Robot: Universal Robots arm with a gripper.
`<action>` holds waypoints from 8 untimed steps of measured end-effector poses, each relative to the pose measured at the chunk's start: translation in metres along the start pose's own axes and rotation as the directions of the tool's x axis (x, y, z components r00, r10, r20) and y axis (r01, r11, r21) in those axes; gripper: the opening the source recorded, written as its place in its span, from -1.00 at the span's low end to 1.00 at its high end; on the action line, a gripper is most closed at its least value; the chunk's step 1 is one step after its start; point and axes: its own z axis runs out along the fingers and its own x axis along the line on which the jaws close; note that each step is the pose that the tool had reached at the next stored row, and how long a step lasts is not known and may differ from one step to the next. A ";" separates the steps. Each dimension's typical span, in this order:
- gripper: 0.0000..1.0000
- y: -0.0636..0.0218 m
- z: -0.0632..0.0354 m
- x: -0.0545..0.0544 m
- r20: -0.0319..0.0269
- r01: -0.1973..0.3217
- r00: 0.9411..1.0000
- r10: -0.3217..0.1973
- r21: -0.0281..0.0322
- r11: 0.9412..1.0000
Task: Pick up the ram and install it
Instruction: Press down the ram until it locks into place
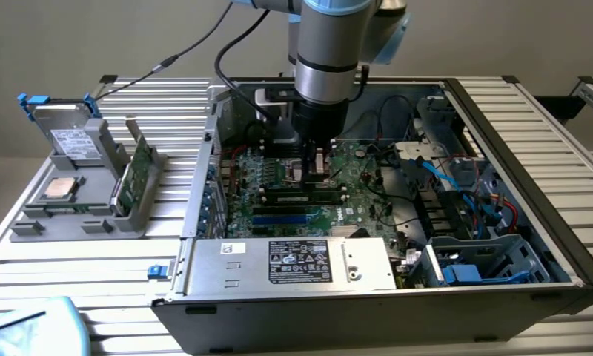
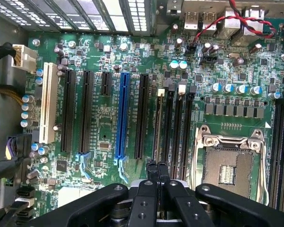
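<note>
Case point(image 1: 534, 282) | holds motherboard point(image 1: 307, 200) | tool point(image 2: 157, 171) closed above RAM slots point(image 2: 173, 127)

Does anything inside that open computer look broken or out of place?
Nothing looks damaged, spilled or askew. The processor socket on the motherboard sits empty, and the tool is shut at the memory slots. Both seem to be part of the assembly work rather than a fault.
</note>
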 end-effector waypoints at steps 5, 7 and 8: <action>-0.79 0.0000 0.0001 0.000 0.005 -0.074 0.997 0.074 -0.004 0.997; -0.79 0.0000 0.0001 0.000 0.007 -0.104 0.995 0.104 -0.006 0.995; -0.79 0.0000 0.0001 0.000 0.008 -0.121 0.993 0.121 -0.007 0.993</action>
